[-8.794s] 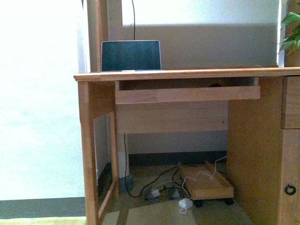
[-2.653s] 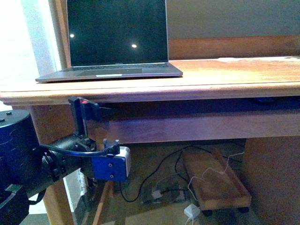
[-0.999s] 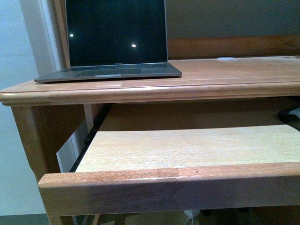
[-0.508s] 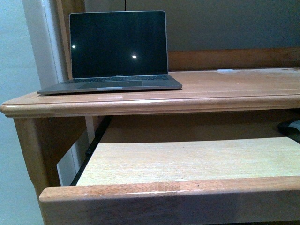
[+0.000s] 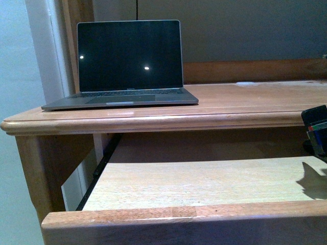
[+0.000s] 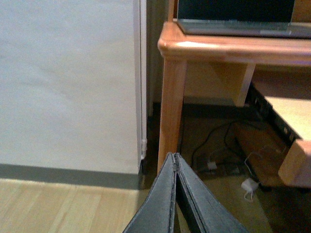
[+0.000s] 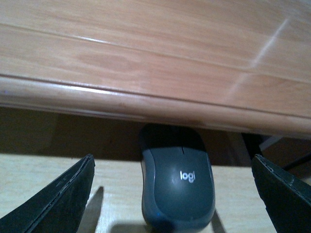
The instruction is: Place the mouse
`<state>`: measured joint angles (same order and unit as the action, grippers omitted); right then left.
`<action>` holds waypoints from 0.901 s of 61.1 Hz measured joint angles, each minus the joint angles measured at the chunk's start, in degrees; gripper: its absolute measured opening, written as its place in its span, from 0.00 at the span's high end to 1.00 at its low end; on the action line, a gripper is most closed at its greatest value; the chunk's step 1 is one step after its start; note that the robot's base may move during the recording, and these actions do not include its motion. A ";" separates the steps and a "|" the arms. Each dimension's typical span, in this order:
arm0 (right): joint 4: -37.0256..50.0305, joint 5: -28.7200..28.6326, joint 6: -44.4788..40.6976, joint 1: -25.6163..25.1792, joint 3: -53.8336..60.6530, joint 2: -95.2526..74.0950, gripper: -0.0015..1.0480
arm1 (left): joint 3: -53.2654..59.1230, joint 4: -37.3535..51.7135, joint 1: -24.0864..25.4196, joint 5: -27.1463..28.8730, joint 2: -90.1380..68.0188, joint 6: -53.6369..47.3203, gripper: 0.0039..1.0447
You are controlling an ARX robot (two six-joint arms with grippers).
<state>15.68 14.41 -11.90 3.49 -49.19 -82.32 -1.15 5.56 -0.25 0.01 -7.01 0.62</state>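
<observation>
Mouse [image 7: 178, 187] marked "logi", seemingly on shelf [image 7: 121, 179]

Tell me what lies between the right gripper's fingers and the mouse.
Only bare wood of the pull-out shelf, seen in the right wrist view. The mouse sits between the open fingers of the right gripper, touching neither.

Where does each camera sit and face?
Front view: on the body, facing desk, laptop and pulled-out tray; right arm's end shows.
Left wrist view: beside the desk, facing its leg and floor; shut left fingers show.
Right wrist view: above the tray, facing the mouse; open right fingers show.
Front and left wrist share the laptop.
</observation>
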 joint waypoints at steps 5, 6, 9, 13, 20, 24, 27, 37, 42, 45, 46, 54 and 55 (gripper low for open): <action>-1.49 1.09 -1.33 -0.28 -2.45 -2.01 0.07 | 0.63 -5.01 -0.02 -0.04 5.03 0.00 0.98; -1.66 1.29 -1.53 -0.35 -2.69 -2.27 0.07 | 0.63 -5.14 0.00 -0.02 5.68 -0.02 0.98; -2.47 1.86 -1.99 -0.52 -3.54 -3.06 0.07 | 0.63 -5.27 0.00 0.00 6.32 0.00 0.98; -3.82 1.86 -2.56 -0.90 -4.55 -4.13 0.07 | 0.63 -5.35 0.00 -0.04 6.54 -0.02 0.98; -5.92 1.40 -3.06 -1.79 -5.14 -5.53 0.07 | 0.63 -5.40 0.00 -0.02 6.64 -0.02 0.98; -6.75 1.18 -3.19 -2.12 -5.42 -6.21 0.07 | 0.63 -5.46 0.00 -0.02 6.64 -0.02 0.98; -7.54 0.61 -3.21 -2.32 -5.81 -6.71 0.07 | 0.63 -5.46 0.00 -0.02 6.64 -0.02 0.98; -9.31 0.22 -3.06 -3.23 -7.39 -9.16 0.07 | 0.63 -5.49 0.00 -0.02 6.64 -0.02 0.98; -10.21 -0.28 -2.84 -3.78 -8.85 -10.16 0.07 | 0.63 -5.49 0.00 -0.02 6.64 -0.02 0.98; -10.91 -0.59 -2.62 -4.02 -9.60 -10.69 0.07 | 0.63 -5.49 0.00 -0.02 6.64 -0.02 0.98; -11.08 -0.74 -2.56 -4.11 -9.77 -10.80 0.07 | 0.63 -5.49 0.00 -0.02 6.64 -0.02 0.98; -12.41 -1.33 -1.42 -4.76 -11.54 -12.00 0.09 | 0.63 -5.49 0.00 -0.02 6.64 -0.02 0.98; -12.44 -1.57 -1.36 -4.83 -11.63 -12.11 0.11 | 0.63 -5.49 0.00 -0.02 6.64 -0.02 0.98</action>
<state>3.25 12.84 -13.26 -1.34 -60.82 -94.43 -0.51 0.08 -0.25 -0.01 -0.36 0.60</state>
